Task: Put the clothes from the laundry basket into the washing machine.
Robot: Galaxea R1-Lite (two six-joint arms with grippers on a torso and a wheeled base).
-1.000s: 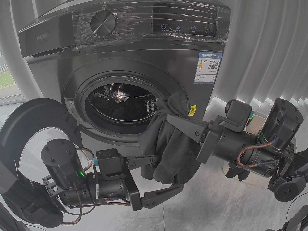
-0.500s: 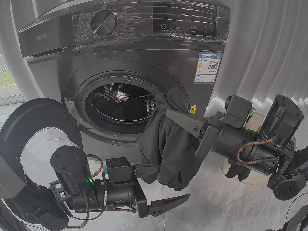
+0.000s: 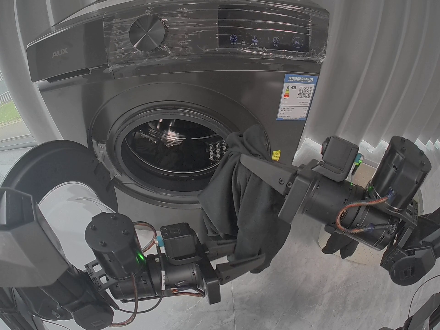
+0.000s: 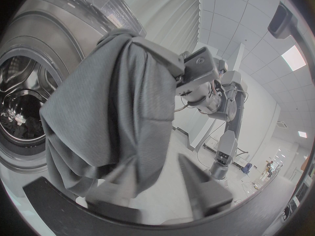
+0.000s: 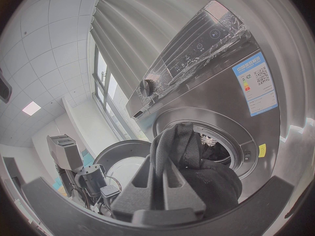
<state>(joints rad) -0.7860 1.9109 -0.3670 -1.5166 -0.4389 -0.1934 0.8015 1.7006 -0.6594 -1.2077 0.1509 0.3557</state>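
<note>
**Left hand brought up to the hanging garment**

Since the earlier frames the left hand (image 3: 245, 254) has been brought up and forward to the lower hem of the garment (image 3: 233, 198). Its fingers have been drawn in from wide apart to a narrow gap.

In the head view the dark garment is pinched by the right hand (image 3: 247, 161) at the right rim of the open drum (image 3: 169, 147) of the washing machine (image 3: 183, 79). Most of the garment hangs down outside, and the door (image 3: 50, 170) is swung open to the left.

In the left wrist view the left hand's fingers (image 4: 203, 187) are seen parted, with the hem draped over one of them.

In the right wrist view the right hand's fingers (image 5: 183, 194) are pressed together on a fold of the garment (image 5: 183, 145). Dark clothes (image 5: 215, 153) are seen inside the drum.
</note>
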